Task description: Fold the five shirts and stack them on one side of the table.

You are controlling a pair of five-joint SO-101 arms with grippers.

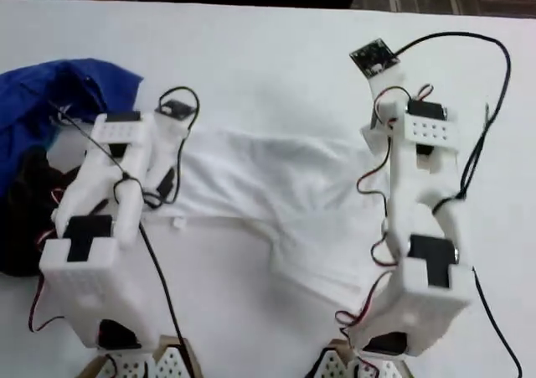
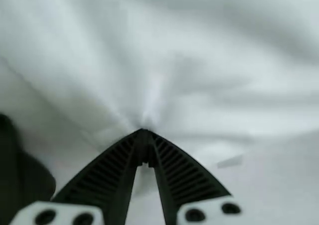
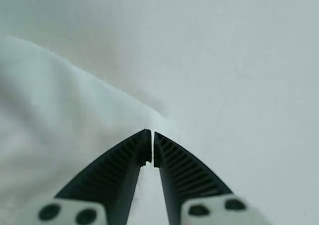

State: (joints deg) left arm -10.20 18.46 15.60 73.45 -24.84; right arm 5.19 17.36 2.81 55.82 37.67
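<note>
Blue shirt bunched at upper left of the high view, dark shirt below it at the left edge. Left gripper closed, pinching white shirt near its left end, creases fanning from the tips. White shirt lies spread across centre of table. Right gripper closed on the white shirt's right edge, centre right.

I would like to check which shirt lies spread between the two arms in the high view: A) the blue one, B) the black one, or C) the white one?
C: the white shirt lies spread across the middle of the table, while the blue shirt is bunched off to one side.
</note>
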